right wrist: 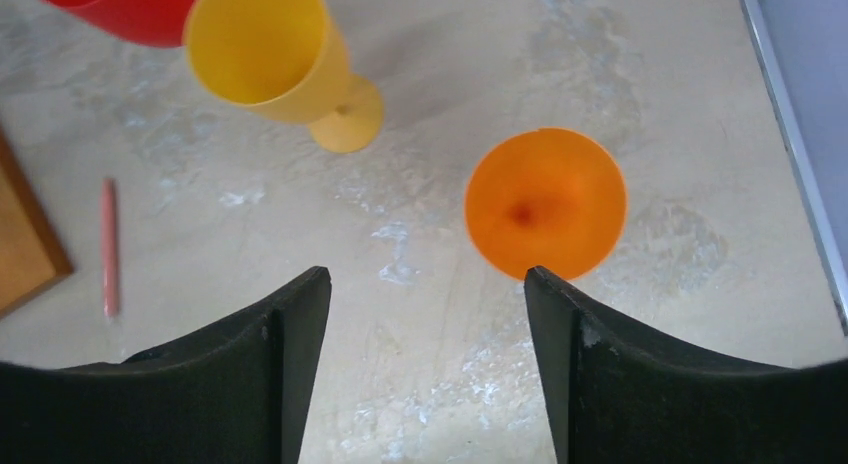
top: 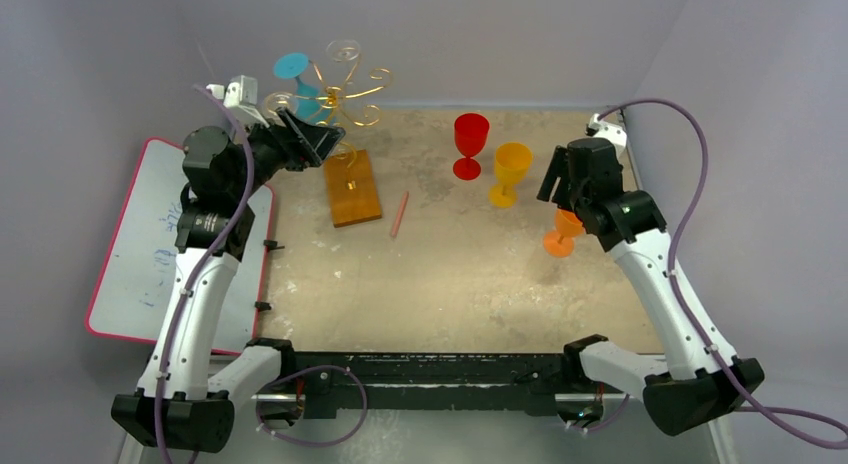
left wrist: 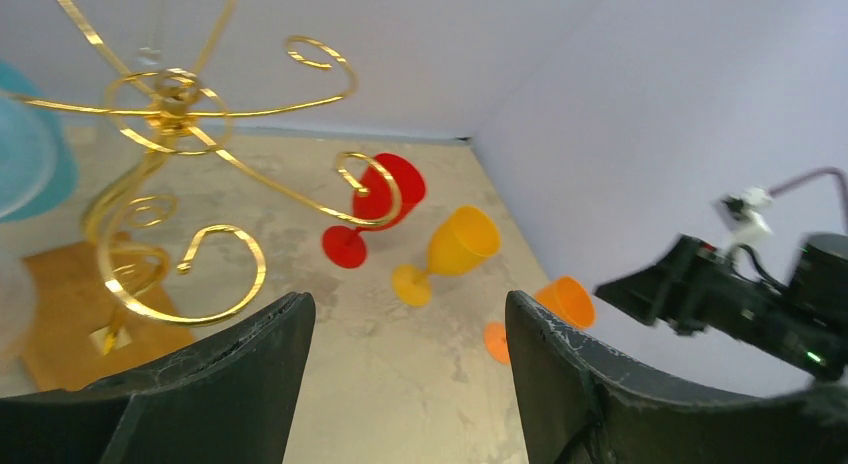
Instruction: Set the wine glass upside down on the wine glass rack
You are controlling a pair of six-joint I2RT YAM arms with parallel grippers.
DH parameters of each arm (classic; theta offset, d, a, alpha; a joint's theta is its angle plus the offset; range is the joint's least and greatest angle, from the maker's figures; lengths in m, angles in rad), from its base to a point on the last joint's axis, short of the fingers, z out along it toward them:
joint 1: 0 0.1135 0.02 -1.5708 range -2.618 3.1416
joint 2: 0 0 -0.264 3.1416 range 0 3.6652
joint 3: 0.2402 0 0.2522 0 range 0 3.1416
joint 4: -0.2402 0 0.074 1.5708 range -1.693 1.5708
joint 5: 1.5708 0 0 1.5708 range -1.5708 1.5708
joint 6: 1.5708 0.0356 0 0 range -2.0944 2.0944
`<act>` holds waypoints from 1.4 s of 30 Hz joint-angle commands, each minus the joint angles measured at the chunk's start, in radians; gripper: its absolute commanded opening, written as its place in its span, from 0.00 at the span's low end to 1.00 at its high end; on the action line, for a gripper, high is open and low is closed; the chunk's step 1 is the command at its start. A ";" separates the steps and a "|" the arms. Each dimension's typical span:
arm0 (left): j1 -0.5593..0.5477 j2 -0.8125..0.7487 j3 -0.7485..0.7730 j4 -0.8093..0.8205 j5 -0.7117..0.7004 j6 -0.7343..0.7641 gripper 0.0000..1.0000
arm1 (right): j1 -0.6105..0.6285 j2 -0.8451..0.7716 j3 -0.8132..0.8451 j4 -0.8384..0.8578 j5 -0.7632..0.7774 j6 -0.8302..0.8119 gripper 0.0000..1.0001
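The gold wire rack (top: 352, 92) stands on its orange-brown wooden base (top: 352, 189) at the back left. A teal wine glass (top: 298, 79) hangs on its left side, foot up. My left gripper (top: 315, 140) is open and empty, just left of the rack; its wrist view shows the scroll arms (left wrist: 170, 114) close ahead. Red (top: 470, 144), yellow (top: 509, 172) and orange (top: 562, 234) wine glasses stand upright on the table. My right gripper (top: 560, 174) is open and empty above the orange glass (right wrist: 545, 204), whose rim sits just beyond the right finger (right wrist: 600, 374).
A pink pencil (top: 400, 214) lies right of the wooden base. A whiteboard with a red edge (top: 150, 234) lies at the left under my left arm. Grey walls close off the back and sides. The right wall runs close beside the orange glass.
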State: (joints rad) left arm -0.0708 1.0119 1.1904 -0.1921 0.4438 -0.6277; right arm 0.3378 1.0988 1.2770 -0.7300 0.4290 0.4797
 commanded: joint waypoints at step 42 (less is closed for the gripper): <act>-0.047 0.026 0.098 0.111 0.156 0.018 0.68 | -0.115 0.098 -0.200 0.178 -0.054 -0.175 0.02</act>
State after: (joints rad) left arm -0.1127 1.0348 1.2240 -0.0998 0.5972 -0.6338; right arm 0.2279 1.2110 1.0599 -0.5663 0.3752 0.3298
